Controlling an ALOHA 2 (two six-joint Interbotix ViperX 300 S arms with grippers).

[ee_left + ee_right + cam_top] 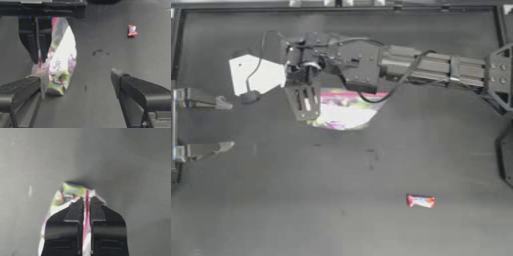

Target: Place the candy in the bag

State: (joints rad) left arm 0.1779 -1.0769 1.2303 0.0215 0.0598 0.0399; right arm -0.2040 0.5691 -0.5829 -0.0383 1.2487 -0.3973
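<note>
dark tabletop [271, 210] carried everything. right arm reached across from the right side to the upper middle; right gripper [86, 203] had its fingers clenched on the pink top strip of the bag [346, 112], strip pinched between the pads in the right wrist view. bag sat near the upper centre of the tabletop, hanging limp with white, green and purple showing through. left gripper [76, 82] waited at the left edge, fingers released and wide, nothing between them. a white plate sat on the right arm's wrist, upper left. candy [421, 201] lay alone at lower right, well apart from the bag and both grippers. judged: candy light and small, its wrapper likely slick; best pinched across the whitish middle. bag soft and floppy, its mouth probably needing to be held open.
</note>
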